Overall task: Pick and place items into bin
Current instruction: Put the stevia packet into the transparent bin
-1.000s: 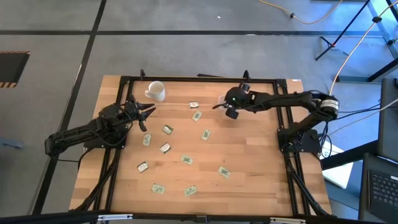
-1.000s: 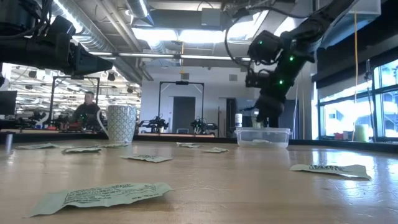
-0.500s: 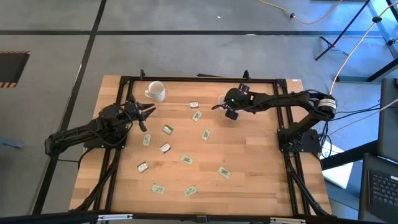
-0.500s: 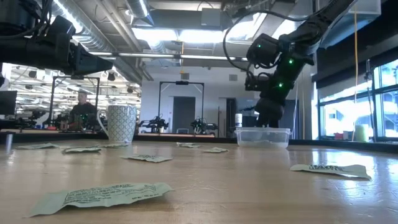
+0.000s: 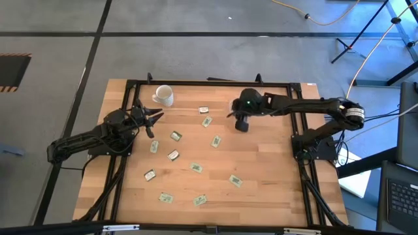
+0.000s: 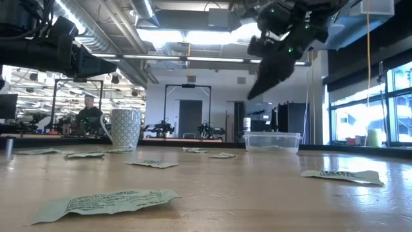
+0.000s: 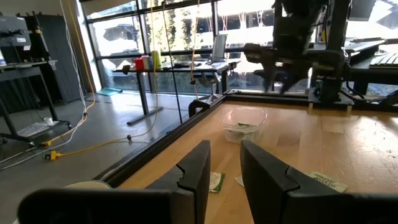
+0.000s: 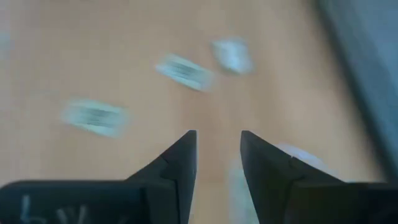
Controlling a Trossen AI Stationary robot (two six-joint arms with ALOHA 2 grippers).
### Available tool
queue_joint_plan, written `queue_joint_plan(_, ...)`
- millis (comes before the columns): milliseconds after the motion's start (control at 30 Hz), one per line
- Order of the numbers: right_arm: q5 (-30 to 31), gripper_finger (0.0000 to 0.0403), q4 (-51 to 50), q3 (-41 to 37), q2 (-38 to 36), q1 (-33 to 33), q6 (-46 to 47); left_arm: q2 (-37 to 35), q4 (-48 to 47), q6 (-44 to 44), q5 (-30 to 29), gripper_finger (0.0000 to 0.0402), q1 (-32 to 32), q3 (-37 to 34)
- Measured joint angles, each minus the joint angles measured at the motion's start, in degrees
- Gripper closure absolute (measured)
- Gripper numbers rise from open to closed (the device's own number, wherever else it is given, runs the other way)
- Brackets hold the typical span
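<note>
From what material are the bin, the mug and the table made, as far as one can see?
Bin: probably clear plastic; the room shows through its thin walls.
Mug: likely glazed ceramic, white and opaque, with a faint pattern.
Table: wood, seemingly jointed planks, with a somewhat glossy finish.

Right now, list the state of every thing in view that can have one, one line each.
Right gripper: raised above the bin, fingers apart, nothing between them.
Left gripper: waiting near the mug, fingers apart, empty.
Bin: upright on the table, holding at least one packet.
Mug: upright.
Packets: lying flat, scattered over the table.
</note>
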Motion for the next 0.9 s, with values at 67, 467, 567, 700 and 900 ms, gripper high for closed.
queue_joint_plan(67, -6.3, 0.0276, 1.4, 0.0, 1.0, 1.2, -0.2, 0.0, 0.0, 0.0, 0.0, 0.032, 0.0, 0.0)
queue_joint_plan(467, -8.6, 0.0276, 10.1, 0.0, 11.7, 8.9, -1.5, 0.0, 0.0, 0.0, 0.0, 0.032, 0.0, 0.0)
queue_joint_plan(567, -8.6, 0.0276, 12.6, 0.0, 14.0, 10.0, -1.4, 0.0, 0.0, 0.0, 0.0, 0.032, 0.0, 0.0)
queue_joint_plan(700, -8.4, 0.0276, 16.1, 0.0, 17.8, 11.0, -0.3, 0.0, 0.0, 0.0, 0.0, 0.032, 0.0, 0.0)
queue_joint_plan(900, -4.4, 0.0276, 16.5, 0.0, 21.5, 11.0, -0.1, 0.0, 0.0, 0.0, 0.0, 0.032, 0.0, 0.0)
